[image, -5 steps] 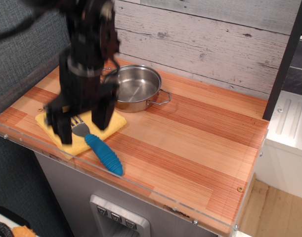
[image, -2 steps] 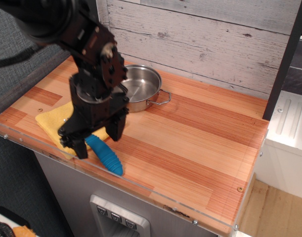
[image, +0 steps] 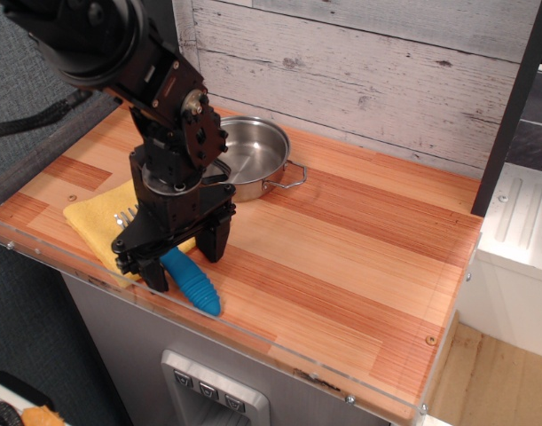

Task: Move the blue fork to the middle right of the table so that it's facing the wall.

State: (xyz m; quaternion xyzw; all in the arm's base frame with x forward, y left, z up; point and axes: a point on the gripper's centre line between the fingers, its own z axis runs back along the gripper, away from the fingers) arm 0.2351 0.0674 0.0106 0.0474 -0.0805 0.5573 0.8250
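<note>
The black arm reaches down from the upper left, and its gripper (image: 184, 260) sits low over the front-left part of the counter (image: 359, 257). The 2 fingers (image: 214, 238) are spread apart, released, one on each side of the fork (image: 191, 282) — one finger close to the front edge on the left, the other behind the handle toward the wall (image: 359, 71). Whether either finger touches the handle cannot be told. The fork lies flat near the front edge of the counter, its ribbed blue handle running diagonally toward the front right, its free end close to the clear front strip. The grey tines (image: 125, 216) peek out to the left of the gripper, resting on the cloth (image: 93, 217), a yellow square lying flat at the front-left corner; the neck of the fork is hidden by the gripper body. Behind the gripper stands a pan (image: 253, 155) of bare steel, upright and with nothing visible inside, one wire handle pointing right — it is near the wall, apart from the fork. To the far right, past the edge of the counter, a white ridged surface (image: 519, 222) sits beside a dark post.
</note>
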